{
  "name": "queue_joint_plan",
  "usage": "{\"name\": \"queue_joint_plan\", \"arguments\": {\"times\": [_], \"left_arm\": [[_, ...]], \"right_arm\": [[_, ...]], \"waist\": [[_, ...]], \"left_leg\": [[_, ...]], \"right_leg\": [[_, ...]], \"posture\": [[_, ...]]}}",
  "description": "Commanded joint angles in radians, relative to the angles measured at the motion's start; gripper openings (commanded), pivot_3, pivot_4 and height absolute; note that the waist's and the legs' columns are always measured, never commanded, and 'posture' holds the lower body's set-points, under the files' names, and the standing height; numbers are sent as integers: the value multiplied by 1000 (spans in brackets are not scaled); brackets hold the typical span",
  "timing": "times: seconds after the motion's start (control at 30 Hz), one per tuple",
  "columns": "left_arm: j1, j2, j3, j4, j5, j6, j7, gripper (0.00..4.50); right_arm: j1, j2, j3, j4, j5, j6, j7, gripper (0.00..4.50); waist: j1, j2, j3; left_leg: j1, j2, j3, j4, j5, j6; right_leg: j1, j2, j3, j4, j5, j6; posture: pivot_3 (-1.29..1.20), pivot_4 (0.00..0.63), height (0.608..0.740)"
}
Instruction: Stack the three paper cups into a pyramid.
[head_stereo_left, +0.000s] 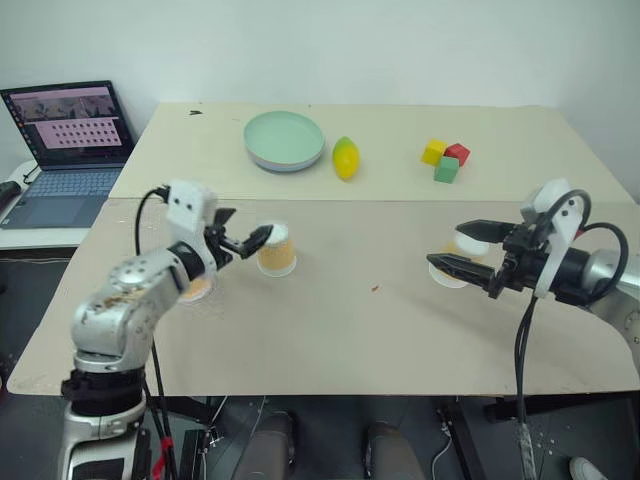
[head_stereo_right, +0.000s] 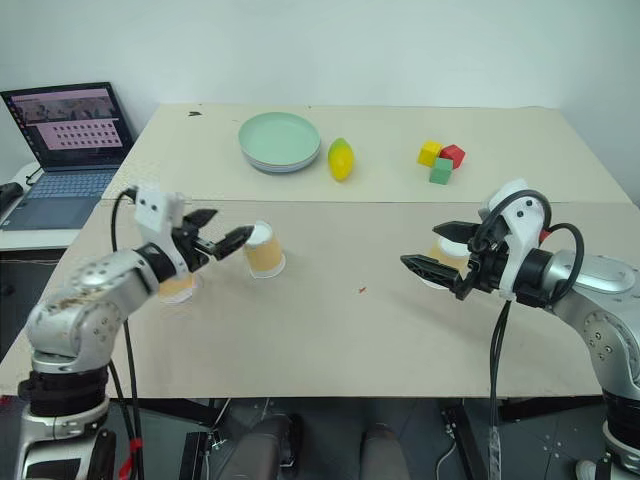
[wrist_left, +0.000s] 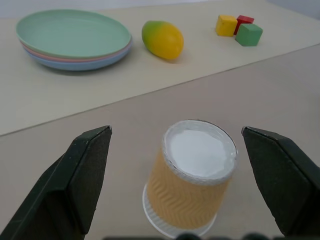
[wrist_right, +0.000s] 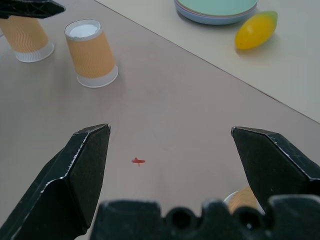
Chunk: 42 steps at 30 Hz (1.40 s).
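My robot has 2 silver-grey metal arms with worn, scuffed shells. Each wrist carries a white block, and black cables loop from it along the arm. The left claw (head_stereo_left: 247, 240) and right claw (head_stereo_left: 452, 247) have 2 black, pointed, wedge-shaped fingers.

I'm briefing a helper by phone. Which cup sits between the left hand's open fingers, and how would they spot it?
On the nearer tan table, look left to the left hand. The cup at its fingertips stands upside down, white base up, while another cup sits behind the arm.
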Motion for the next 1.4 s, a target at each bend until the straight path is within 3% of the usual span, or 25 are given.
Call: {"name": "queue_joint_plan", "arguments": {"times": [0.03, 0.83, 1.27, 1.3, 1.4], "left_arm": [[-6, -1, -10, -31, 28, -19, 22, 4425], [-10, -67, -148, 108, 175, -149, 9, 4425], [-63, -112, -159, 224, 227, -224, -2, 4425], [-64, -117, -159, 227, 225, -226, -6, 3911], [-66, -123, -160, 228, 230, -227, -14, 2973]], "right_arm": [[1, -4, -31, -26, 0, -24, 3, 4500], [38, 9, -83, -103, 53, 5, -47, 4500], [50, -3, -101, -150, 118, 36, -67, 4500], [51, -3, -102, -151, 117, 36, -68, 4500], [56, -7, -108, -153, 117, 36, -71, 4500]], "waist": [[0, 0, 0], [0, 0, 0], [0, 0, 0], [0, 0, 0], [0, 0, 0]], "left_leg": [[0, 0, 0, 0, 0, 0], [0, 0, 0, 0, 0, 0], [0, 0, 0, 0, 0, 0], [0, 0, 0, 0, 0, 0], [0, 0, 0, 0, 0, 0]], "right_leg": [[0, 0, 0, 0, 0, 0], [0, 0, 0, -1, 0, 0], [0, 0, 0, -1, 0, 0], [0, 0, 0, -1, 0, 0], [0, 0, 0, -1, 0, 0]], "posture": [[0, 150, 740], [0, 150, 740], [0, 150, 740], [0, 150, 740], [0, 150, 740]]}}
